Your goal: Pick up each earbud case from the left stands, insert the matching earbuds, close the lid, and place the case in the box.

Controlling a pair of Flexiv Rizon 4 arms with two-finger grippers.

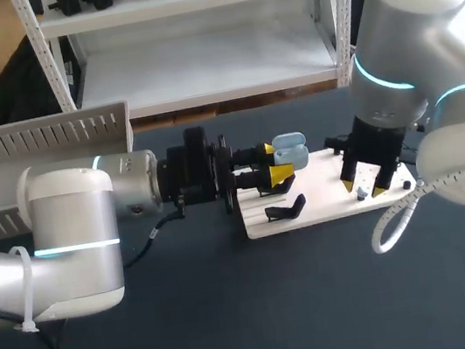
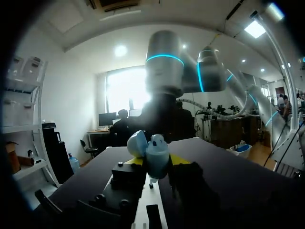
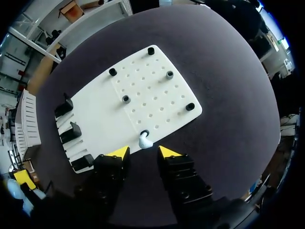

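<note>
Both arms are built of thick, rounded silver-grey segments with smooth shells. The left arm (image 1: 73,226) has thin cyan light rings at its joints, a white zip tie (image 1: 25,291) looped around its lower link, and a black cable (image 1: 149,236) running from its black wrist section. The right arm (image 1: 422,29) shows two cyan rings, and fine tick marks along a white cable (image 1: 395,224) curling in a loop. The left gripper (image 1: 276,160) and the right gripper (image 1: 365,187) are black and blocky, each finger ending in a bright yellow wedge tip.
</note>
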